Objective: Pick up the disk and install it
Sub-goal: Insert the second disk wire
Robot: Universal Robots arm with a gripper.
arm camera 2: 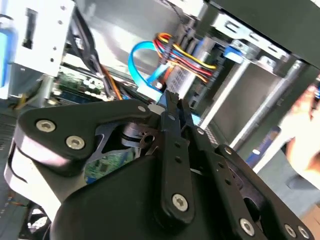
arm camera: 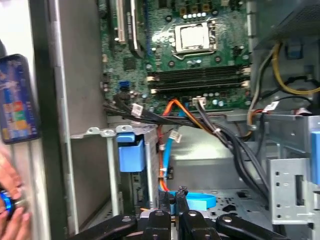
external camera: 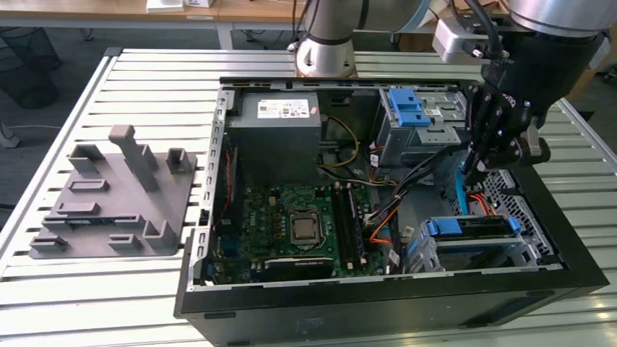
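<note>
Cables crowd the open computer case, running between the drive bays. The gripper hangs low inside by the case's wall on the exterior view's right, fingers pressed together, apparently on a blue cable. The disk sits in its bay near the front corner.

Cables crowd the bay around the gripper (tight squeeze); drive cage blocks the far side.
</note>
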